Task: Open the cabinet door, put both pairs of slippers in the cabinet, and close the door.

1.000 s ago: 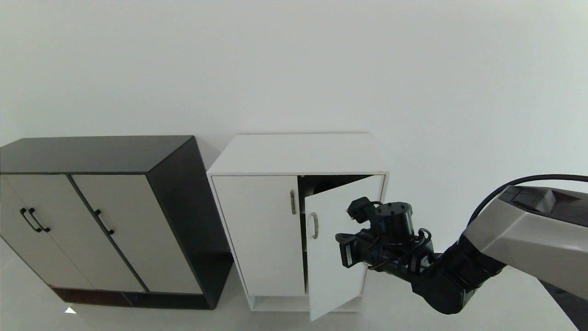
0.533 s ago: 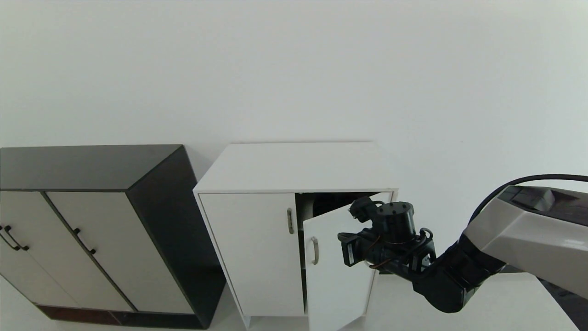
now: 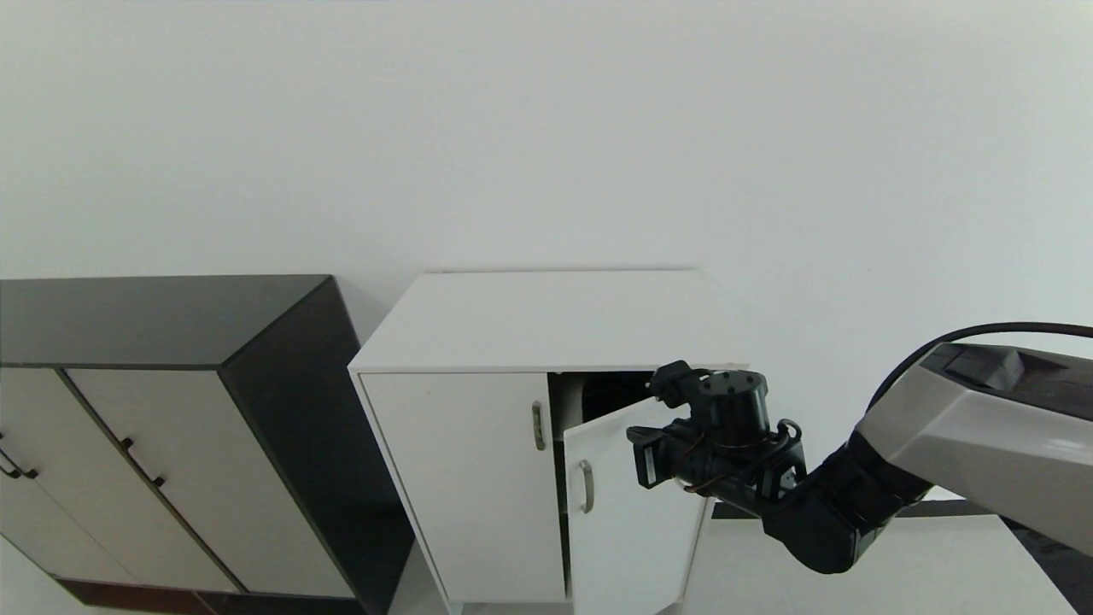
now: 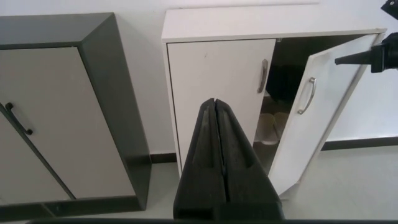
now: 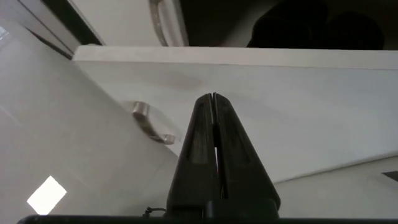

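The white cabinet [image 3: 546,316] has its left door shut and its right door [image 3: 628,530] ajar. My right gripper [image 3: 634,437] is shut, with its tip close to the outer face of that door [image 5: 298,112], just under the top edge and beside the handle [image 5: 152,124]. The left wrist view shows the same gripper [image 4: 348,60] pointing at the door [image 4: 317,124]. My left gripper [image 4: 214,106] is shut on nothing, held back from the cabinet front. Pale slippers [image 4: 268,127] seem to lie on a shelf inside; dark shapes [image 5: 311,25] sit deeper in.
A black cabinet with beige doors [image 3: 171,478] stands to the left of the white cabinet, with a gap between them. A plain white wall rises behind both. Open pale floor [image 4: 348,186] lies in front of and to the right of the white cabinet.
The head camera has moved: both cabinets now sit lower and closer in the picture. My right gripper stays shut by the top of the ajar door, which stands about as before.
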Robot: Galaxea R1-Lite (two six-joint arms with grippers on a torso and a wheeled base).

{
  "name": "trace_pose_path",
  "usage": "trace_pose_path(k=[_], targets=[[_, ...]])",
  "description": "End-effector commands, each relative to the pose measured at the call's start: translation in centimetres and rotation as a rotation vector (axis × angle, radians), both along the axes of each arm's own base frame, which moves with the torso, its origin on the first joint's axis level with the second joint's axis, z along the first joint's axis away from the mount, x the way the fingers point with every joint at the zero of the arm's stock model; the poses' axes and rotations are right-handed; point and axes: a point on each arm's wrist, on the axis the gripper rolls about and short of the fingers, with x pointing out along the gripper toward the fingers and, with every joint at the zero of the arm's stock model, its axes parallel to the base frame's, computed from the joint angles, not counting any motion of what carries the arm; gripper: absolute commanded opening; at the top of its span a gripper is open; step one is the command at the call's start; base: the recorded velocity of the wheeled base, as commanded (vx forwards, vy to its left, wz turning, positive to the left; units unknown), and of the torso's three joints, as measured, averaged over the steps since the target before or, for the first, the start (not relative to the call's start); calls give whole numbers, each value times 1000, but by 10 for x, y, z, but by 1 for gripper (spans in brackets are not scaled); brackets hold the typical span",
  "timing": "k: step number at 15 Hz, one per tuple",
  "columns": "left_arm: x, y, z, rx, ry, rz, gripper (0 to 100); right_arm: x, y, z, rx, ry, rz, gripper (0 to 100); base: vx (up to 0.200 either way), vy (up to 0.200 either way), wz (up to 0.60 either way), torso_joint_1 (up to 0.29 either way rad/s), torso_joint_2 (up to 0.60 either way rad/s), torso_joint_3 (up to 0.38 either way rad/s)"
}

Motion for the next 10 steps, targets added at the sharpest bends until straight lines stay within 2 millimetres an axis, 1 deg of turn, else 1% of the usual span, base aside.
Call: trace_pose_path(k=[1, 6, 10], targets=[[0, 0, 0, 0, 0, 0, 0, 10, -2, -5, 2, 0, -17, 0, 0, 0, 0, 0, 0, 0], [0, 0, 0, 0, 0, 0, 0, 30, -4, -11, 13, -18, -48, 0, 0, 0, 0, 0, 0, 0], [0, 0, 0, 0, 0, 0, 0, 39, -6, -13, 17, -25, -65, 0, 0, 0, 0, 0, 0, 0]])
